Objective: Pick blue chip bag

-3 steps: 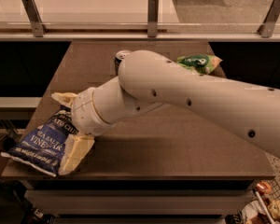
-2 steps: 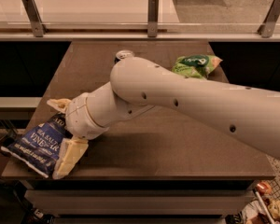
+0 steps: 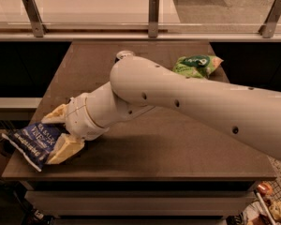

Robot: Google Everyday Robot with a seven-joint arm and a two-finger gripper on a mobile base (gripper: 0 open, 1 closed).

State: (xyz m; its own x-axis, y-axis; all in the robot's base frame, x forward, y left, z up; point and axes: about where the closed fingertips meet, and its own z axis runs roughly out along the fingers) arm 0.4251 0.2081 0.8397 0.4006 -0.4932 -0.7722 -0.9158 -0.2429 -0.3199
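Observation:
The blue chip bag (image 3: 32, 143) is dark blue with white lettering and sits at the table's front left corner, overhanging the left edge. My gripper (image 3: 56, 135) is on it: one cream finger (image 3: 55, 114) lies along the bag's far side and the other finger (image 3: 65, 149) along its near side, and they are closing on the bag between them. The white arm (image 3: 187, 102) reaches in from the right across the table.
A green chip bag (image 3: 196, 64) lies at the back right of the brown table (image 3: 168, 149). The top of a can (image 3: 125, 55) shows behind the arm at the back centre. A glass rail with metal posts (image 3: 153, 15) runs behind the table.
The gripper and the blue chip bag have shifted together to the left, so the bag now hangs further over the table's left edge. The arm has stretched further left.

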